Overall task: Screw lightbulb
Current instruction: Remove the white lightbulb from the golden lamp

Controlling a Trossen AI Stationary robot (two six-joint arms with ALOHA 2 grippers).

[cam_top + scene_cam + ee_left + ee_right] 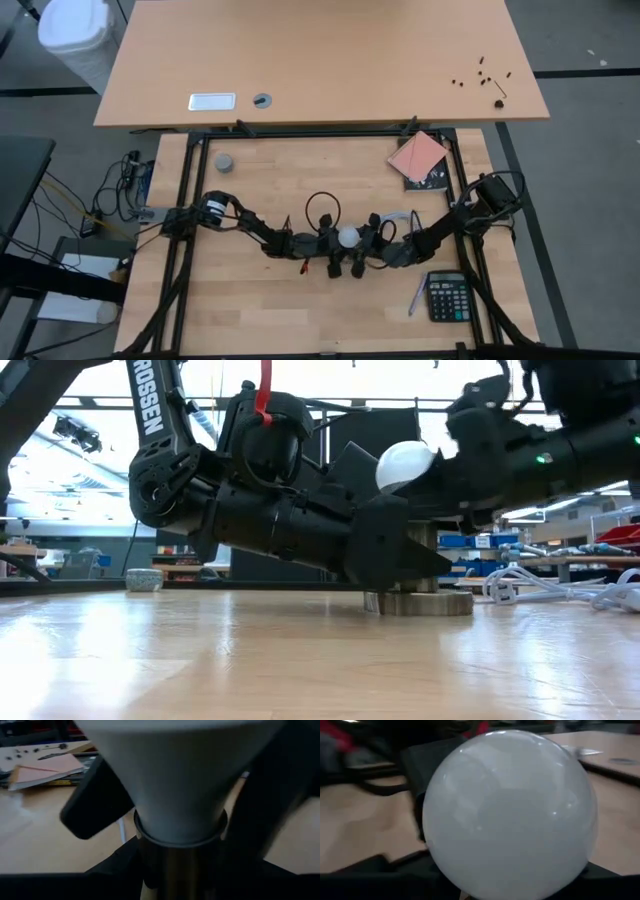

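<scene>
Between both arms, glossy round lightbulb [347, 237] seemingly seated in metallic socket [418, 601]

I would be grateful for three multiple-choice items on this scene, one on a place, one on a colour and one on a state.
1. Where is the calculator?
A. at the table's near right corner
B. beside the grey cap
C. under the lightbulb

2. What colour is the lightbulb?
A. red
B. white
C. black

3. How does the lightbulb stand?
A. lying flat on the table
B. upright in the socket base
C. hanging from a cord

Answers:
1 A: the high view shows it low on the right, by the right arm.
2 B: every view shows a white globe.
3 B: the low view shows it raised above the base, between the left hand and the right hand.
</scene>
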